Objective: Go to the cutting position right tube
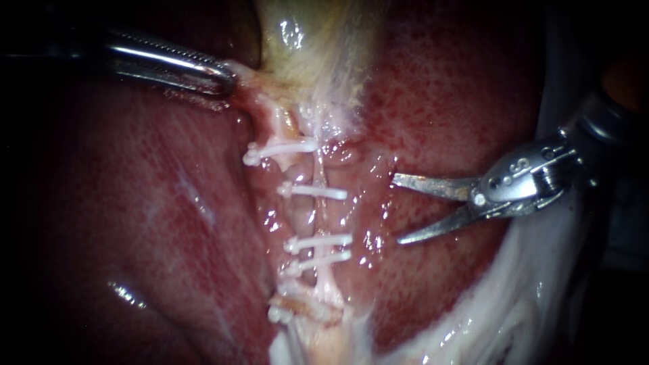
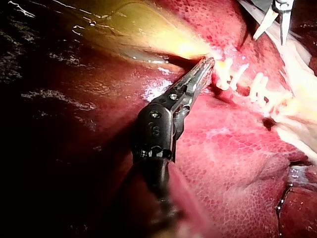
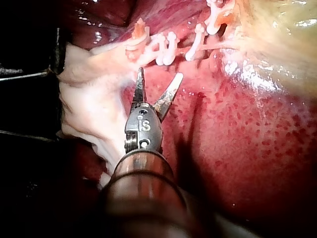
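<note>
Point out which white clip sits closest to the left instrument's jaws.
The topmost clip in the endoscope view, just below the left instrument, whose jaws grip pale tissue; the others sit further down, away from it.

Small stamped marks showing on wrist housings of right instrument (image 1: 396,208) and left instrument (image 2: 208,63); nothing else carrying readable text, label, brand or number.

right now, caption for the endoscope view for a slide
Right instrument, blades open, beside the clips; left instrument holds tissue.
</note>
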Motion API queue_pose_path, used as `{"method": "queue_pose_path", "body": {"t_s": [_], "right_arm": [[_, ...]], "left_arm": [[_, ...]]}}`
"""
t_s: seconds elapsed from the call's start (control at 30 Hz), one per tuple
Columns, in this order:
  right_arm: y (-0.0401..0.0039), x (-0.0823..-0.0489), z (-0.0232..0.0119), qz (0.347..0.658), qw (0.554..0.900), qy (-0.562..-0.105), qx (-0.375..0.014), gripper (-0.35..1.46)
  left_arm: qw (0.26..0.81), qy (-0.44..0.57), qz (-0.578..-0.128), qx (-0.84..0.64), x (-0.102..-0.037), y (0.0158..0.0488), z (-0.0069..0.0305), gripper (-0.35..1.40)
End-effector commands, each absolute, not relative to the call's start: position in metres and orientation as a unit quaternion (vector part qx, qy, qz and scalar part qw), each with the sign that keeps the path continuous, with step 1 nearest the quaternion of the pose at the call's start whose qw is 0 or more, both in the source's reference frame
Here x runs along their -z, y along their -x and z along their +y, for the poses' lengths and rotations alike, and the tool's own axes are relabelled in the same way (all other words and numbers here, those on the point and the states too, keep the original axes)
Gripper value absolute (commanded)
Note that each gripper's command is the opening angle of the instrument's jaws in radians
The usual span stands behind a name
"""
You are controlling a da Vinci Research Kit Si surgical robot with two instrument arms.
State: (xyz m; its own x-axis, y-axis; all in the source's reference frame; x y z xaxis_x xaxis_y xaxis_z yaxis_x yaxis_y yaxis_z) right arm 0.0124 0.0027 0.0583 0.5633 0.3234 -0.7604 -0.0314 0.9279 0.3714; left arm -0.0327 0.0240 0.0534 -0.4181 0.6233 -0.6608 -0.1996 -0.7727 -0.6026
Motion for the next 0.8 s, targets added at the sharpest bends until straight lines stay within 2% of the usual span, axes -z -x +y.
{"method": "queue_pose_path", "body": {"t_s": [0.03, 0.23, 0.43, 0.5, 0.8], "right_arm": [[-0.0124, -0.0582, 0.0027, 0.456, 0.869, -0.16, -0.102, 1.4], [-0.0125, -0.0581, 0.0026, 0.458, 0.868, -0.167, -0.099, 1.4], [-0.0136, -0.058, 0.0025, 0.464, 0.86, -0.192, -0.086, 1.36], [-0.0145, -0.0581, 0.0024, 0.467, 0.855, -0.208, -0.083, 1.36], [-0.0182, -0.0607, 0.0011, 0.459, 0.832, -0.29, -0.119, 1.38]], "left_arm": [[0.253, 0.477, -0.225, -0.811, -0.0528, 0.0323, 0.0242, -0.35], [0.263, 0.475, -0.216, -0.812, -0.0492, 0.03, 0.0257, -0.35], [0.264, 0.477, -0.212, -0.811, -0.0483, 0.0298, 0.0256, -0.35], [0.264, 0.477, -0.212, -0.811, -0.0483, 0.0299, 0.0255, -0.35], [0.265, 0.477, -0.211, -0.811, -0.0481, 0.0299, 0.0254, -0.35]]}}
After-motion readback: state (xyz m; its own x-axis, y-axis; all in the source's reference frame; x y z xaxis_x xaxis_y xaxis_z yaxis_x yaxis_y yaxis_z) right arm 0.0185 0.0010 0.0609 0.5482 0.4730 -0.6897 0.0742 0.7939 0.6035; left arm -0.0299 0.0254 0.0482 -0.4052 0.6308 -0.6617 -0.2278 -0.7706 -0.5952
